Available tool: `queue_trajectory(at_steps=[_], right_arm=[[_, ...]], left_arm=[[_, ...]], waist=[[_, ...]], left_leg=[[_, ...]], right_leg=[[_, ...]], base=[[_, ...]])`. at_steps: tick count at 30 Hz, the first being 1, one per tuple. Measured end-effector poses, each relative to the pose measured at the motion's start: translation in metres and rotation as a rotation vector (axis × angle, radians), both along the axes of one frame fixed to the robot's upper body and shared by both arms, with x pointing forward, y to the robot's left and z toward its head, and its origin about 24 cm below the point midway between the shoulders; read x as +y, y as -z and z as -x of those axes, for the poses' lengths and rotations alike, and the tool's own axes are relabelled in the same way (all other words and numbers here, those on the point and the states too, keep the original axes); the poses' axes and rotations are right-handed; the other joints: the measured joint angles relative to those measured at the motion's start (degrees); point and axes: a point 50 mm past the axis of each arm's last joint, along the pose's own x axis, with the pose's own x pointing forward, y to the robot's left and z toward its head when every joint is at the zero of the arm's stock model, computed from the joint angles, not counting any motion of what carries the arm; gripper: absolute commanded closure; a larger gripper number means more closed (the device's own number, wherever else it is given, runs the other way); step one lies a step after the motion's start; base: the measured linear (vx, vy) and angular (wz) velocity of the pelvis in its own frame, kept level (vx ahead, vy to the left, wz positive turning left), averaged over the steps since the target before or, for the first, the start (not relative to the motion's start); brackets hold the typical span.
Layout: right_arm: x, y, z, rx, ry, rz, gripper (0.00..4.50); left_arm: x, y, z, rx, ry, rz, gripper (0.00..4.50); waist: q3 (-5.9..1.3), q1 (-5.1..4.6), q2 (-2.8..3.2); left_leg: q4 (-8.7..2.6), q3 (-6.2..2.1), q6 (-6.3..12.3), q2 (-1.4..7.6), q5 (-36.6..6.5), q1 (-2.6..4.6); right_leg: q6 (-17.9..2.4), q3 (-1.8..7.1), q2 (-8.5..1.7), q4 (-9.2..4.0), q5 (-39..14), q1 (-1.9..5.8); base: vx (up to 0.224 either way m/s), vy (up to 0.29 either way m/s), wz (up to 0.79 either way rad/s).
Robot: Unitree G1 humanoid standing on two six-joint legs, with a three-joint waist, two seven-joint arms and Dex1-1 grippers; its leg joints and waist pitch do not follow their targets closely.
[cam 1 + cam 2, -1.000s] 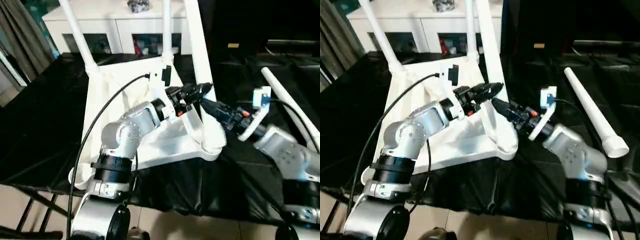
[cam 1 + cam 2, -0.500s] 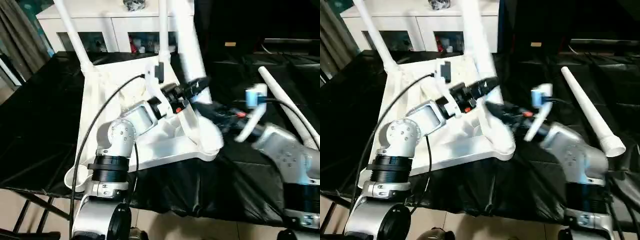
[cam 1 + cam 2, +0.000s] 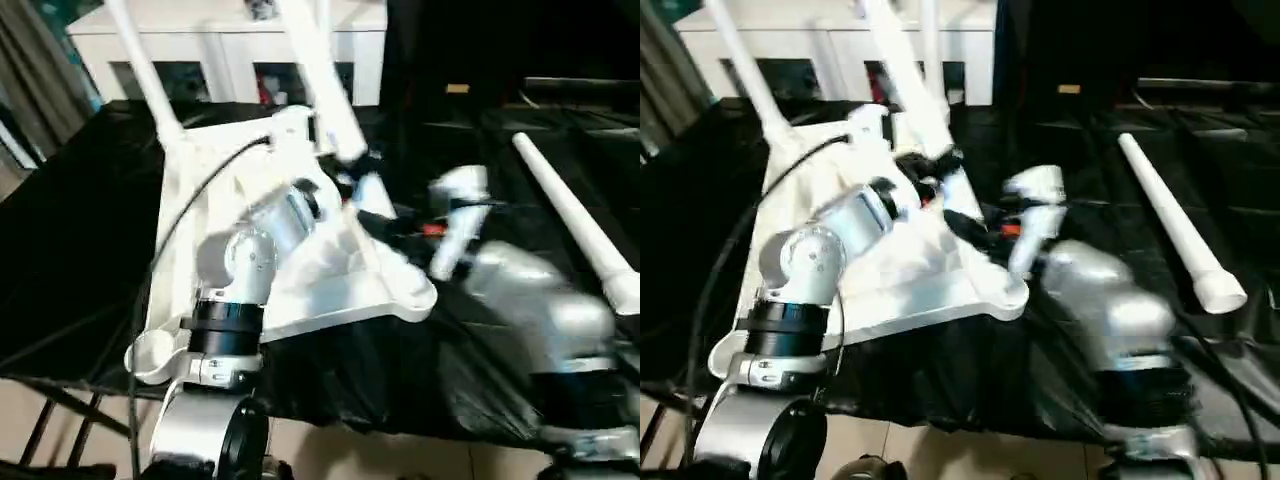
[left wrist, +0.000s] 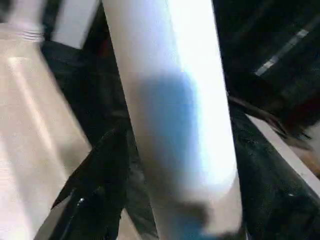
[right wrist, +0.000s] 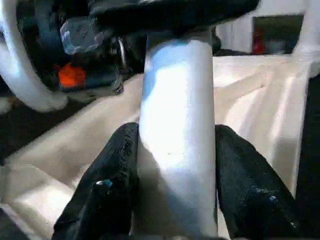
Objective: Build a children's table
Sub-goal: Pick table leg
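Three legs stand in the upturned tabletop (image 3: 300,290), which lies ribbed side up on the black-draped table (image 3: 80,250): one at the far left corner (image 3: 140,60), one at the far right (image 3: 930,40), and the leaning third leg (image 3: 320,90) that both grippers are working near the front right corner. Fourth leg (image 3: 570,215) lies loose on the cloth off to the right, well apart from the tabletop.

Right gripper (image 5: 175,165): both black fingers (image 5: 115,175) pinch the leaning leg's tube from either side, snug contact in the right wrist view. Left gripper (image 4: 165,210): one black finger (image 4: 100,180) shows beside the tube with a gap; the other is on the right side of the leg, so jaws look spread, not clamped. Can't tell if it touches.

Step in hand, my read: seating the third leg in its corner socket. It's tilted hard toward the left, so it probably isn't home yet.

To do it well:
- right gripper holds firm and low, stands the tube upright over the socket before any push
- left stays loose as a guide higher up
- push along the tube axis only; side load could lever the tabletop off the cloth
- front left socket (image 3: 150,352) is still empty for the last leg
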Motion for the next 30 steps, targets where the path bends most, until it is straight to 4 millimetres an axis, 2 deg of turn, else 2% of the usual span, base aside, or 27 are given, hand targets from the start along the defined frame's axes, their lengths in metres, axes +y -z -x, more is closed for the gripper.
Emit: queue_trajectory(at_steps=[2,3,6,11,15,24,25,27,30], right_arm=[[0.010,0.000,0.003,-0.032,0.010,0.025,2.66],[0.017,0.001,0.003,-0.042,0.033,0.030,2.66],[0.028,0.003,0.004,-0.065,0.080,0.055,2.66],[0.039,0.003,0.004,-0.118,0.134,0.099,2.66],[0.043,0.002,0.004,-0.159,0.149,0.124,2.66],[0.045,0.000,0.003,-0.192,0.177,0.121,2.66],[0.045,0.000,0.003,-0.194,0.177,0.119,2.10],[0.042,-0.002,0.003,-0.190,0.173,0.102,1.94],[0.025,-0.014,-0.003,-0.186,0.127,0.023,1.55]], left_arm=[[0.001,0.001,-0.001,0.014,-0.025,-0.006,1.31],[0.003,0.001,-0.001,0.022,-0.044,-0.007,1.50],[0.006,0.002,-0.003,0.035,-0.086,-0.011,1.68],[0.009,-0.001,-0.003,0.038,-0.139,-0.002,2.05],[0.010,-0.004,-0.003,0.031,-0.150,0.012,2.44],[0.007,-0.010,-0.002,-0.004,-0.150,0.030,2.58],[0.006,-0.010,-0.002,-0.006,-0.147,0.033,2.59],[0.004,-0.011,-0.001,-0.022,-0.129,0.032,2.59],[-0.012,-0.015,0.005,-0.099,0.008,0.020,2.62]], waist=[[0.00,0.03,0.00],[0.00,0.01,0.00],[0.00,0.09,-0.01],[0.01,0.03,-0.01],[0.01,0.03,-0.01],[0.01,0.01,-0.01],[0.01,0.01,-0.01],[0.01,0.05,0.01],[0.01,0.27,0.01]], left_leg=[[0.00,0.00,0.00,0.00,0.00,-0.02],[0.00,-0.01,0.00,-0.01,-0.01,-0.02],[0.00,-0.02,-0.01,-0.03,-0.01,-0.06],[0.00,-0.04,-0.01,-0.05,-0.01,-0.06],[-0.01,-0.05,-0.02,-0.05,-0.01,-0.07],[-0.01,-0.06,-0.02,-0.05,-0.01,-0.07],[-0.01,-0.05,-0.03,-0.05,-0.01,-0.07],[0.00,-0.06,-0.02,-0.05,-0.01,-0.09],[0.02,-0.05,-0.01,-0.10,-0.01,-0.11]], right_leg=[[0.03,0.01,0.00,-0.01,-0.02,0.00],[0.04,0.01,0.00,-0.02,-0.02,0.00],[0.04,0.02,0.00,-0.03,-0.02,0.00],[0.08,0.06,0.00,-0.04,-0.01,0.01],[0.14,0.05,0.00,-0.03,-0.01,0.01],[0.17,0.06,0.00,-0.03,0.01,0.01],[0.17,0.06,0.00,-0.03,0.02,0.01],[0.18,0.06,0.00,-0.03,0.02,0.01],[0.18,0.10,-0.01,-0.08,0.03,0.07]], base=[[0.000,0.000,0.00],[0.000,0.000,0.00],[0.000,0.000,0.00],[0.000,0.000,0.00],[0.000,0.000,0.00],[0.000,0.000,0.00],[0.000,0.000,0.00],[0.000,0.000,0.00],[0.000,0.000,0.00]])
